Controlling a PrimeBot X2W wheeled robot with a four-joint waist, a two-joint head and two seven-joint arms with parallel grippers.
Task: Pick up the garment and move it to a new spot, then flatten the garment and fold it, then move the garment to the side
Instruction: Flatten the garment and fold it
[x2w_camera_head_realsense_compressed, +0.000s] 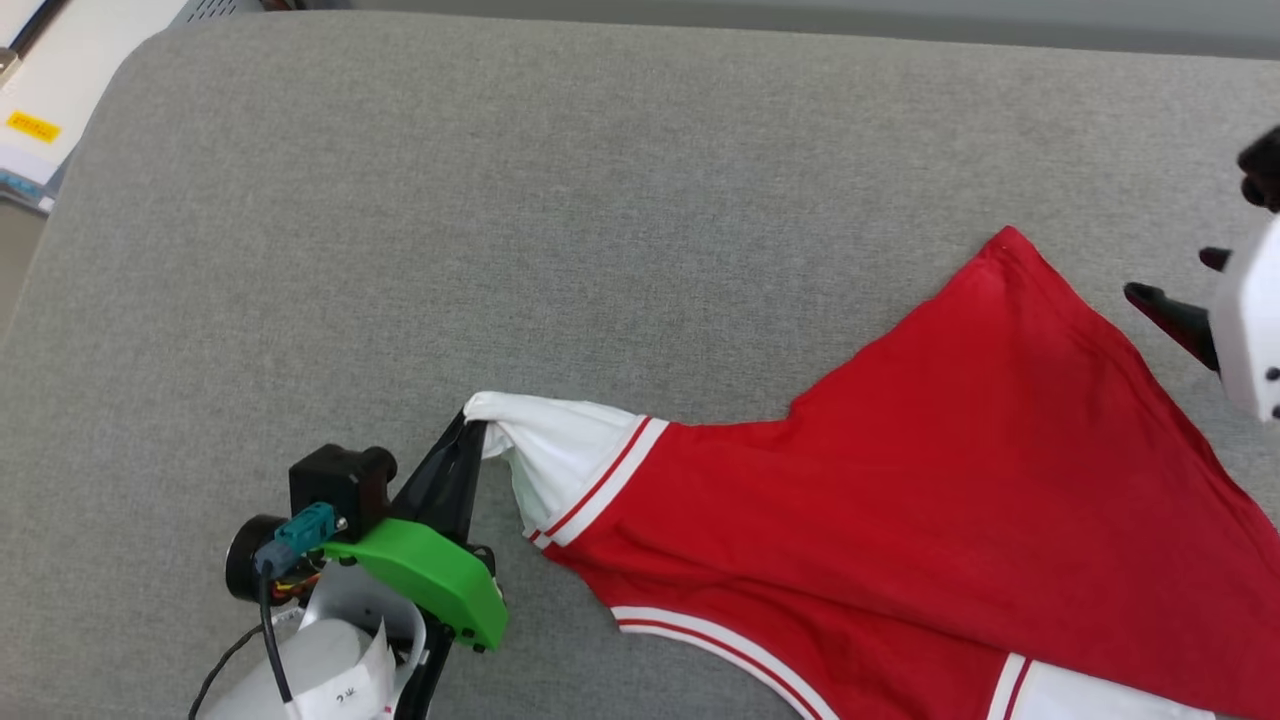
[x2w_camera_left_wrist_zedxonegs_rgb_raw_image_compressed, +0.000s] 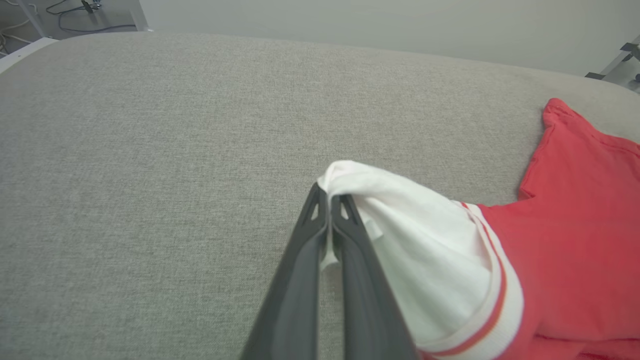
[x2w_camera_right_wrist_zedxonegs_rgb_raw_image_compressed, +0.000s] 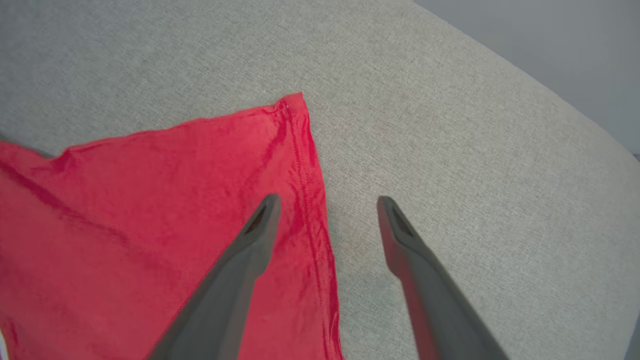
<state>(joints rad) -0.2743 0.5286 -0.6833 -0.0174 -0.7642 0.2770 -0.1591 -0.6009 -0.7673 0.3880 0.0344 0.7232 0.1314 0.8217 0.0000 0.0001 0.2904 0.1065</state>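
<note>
**Figure.** Red shirt spread on a grey, cloth-covered tabletop, seen from the robot's head and both wrists.

**(a) Shirt.** In the head view, the shirt lies from the centre of the tabletop out toward 4 o'clock. Its red body is mostly flat, with soft creases. One red hem corner points toward 2 o'clock. A white short sleeve, edged with red-and-white striped trim, is drawn out toward 9 o'clock. A second white patch with a red stripe shows at the bottom edge, near 5 o'clock. No letters or number can be made out on the side facing up.

**(b) Left tool.** The left tool sits at 7 o'clock in the head view. Its two dark fingers are pressed together on the tip of the white sleeve, which bunches and lifts into a small peak at the fingertips. A green bracket and a small black camera sit just behind the fingers.

**(c) Right tool.** The right tool sits at 3 o'clock in the head view, fingers spread wide and holding nothing. One finger lies over the red cloth and the other over bare tabletop, with the stitched hem edge running between them. Neither fingertip touches the cloth.
</note>
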